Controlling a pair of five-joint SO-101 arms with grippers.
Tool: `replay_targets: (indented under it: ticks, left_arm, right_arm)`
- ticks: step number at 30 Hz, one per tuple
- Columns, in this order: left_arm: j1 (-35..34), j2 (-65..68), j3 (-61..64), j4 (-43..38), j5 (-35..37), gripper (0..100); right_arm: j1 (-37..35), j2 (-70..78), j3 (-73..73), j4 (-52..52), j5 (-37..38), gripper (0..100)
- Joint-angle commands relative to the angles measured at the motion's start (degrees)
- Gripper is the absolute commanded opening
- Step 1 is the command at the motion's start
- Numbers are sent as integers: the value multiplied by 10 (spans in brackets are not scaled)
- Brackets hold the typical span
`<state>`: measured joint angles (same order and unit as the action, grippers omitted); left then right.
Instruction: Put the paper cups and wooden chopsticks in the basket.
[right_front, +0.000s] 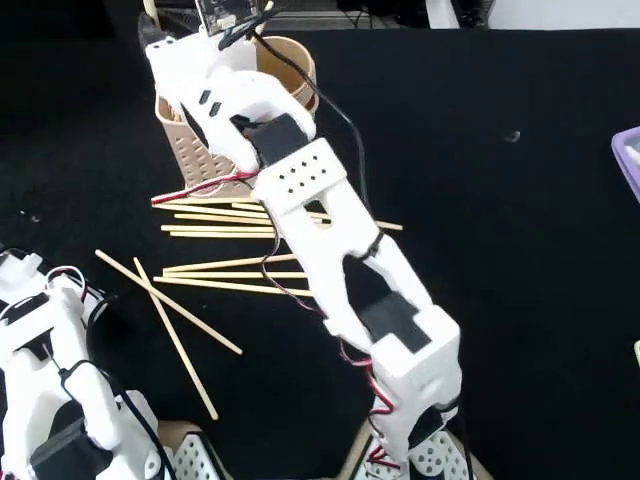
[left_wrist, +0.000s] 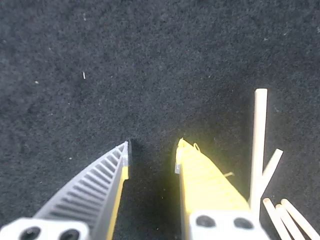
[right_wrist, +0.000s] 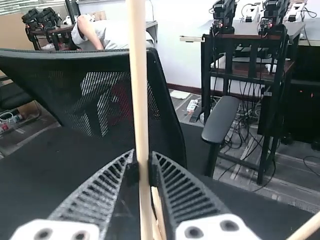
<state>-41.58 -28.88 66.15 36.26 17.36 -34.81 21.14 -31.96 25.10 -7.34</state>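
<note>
The table (right_front: 520, 300) is covered in black; behind, a mesh chair (right_wrist: 60, 85), rack (right_wrist: 250, 70) and white wall (right_wrist: 175, 50) are seen.

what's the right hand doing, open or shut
Shut: the right hand grips a wooden chopstick, with no gap beside it.

The high camera is looking steeply down over the black tabletop (right_front: 520, 300). The left wrist camera is pointing straight down, close to it, sharing loose chopsticks (right_front: 170, 303) (left_wrist: 260, 145) with the high view. The right wrist camera is facing level, out toward an office chair (right_wrist: 75, 85).
</note>
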Motion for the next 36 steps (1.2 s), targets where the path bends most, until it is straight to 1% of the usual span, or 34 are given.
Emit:
replay_targets:
  ticks: [1, 4, 8, 11, 19, 22, 26, 28, 33, 36]
  left_arm:
    - [-1, -17, -1, -7, 4, 164]
    - [-1, -17, -1, -7, 4, 164]
    - [-1, -17, -1, -7, 4, 164]
    - [-1, -17, -1, -7, 4, 164]
    - [-1, -17, -1, -7, 4, 164]
    - [-1, -17, -1, -7, 4, 164]
    - [-1, -17, -1, -7, 4, 164]
    - [-1, -17, -1, -7, 4, 164]
    - [-1, -17, -1, -7, 4, 164]
    - [-1, -17, -1, -7, 4, 164]
  right_arm:
    - [14, 2, -80, -11, 0, 11]
    - [21, 15, -111, -11, 0, 11]
    - [33, 30, -116, -6, -1, 11]
    - [38, 37, -116, 25, -1, 11]
    - [46, 40, -116, 165, -1, 11]
    - [45, 40, -117, 193, 0, 18]
    - [45, 31, -131, 239, 0, 128]
    - [46, 20, -153, 272, 0, 166]
    - [46, -22, -222, 358, 0, 135]
    - [46, -57, -263, 444, 0, 112]
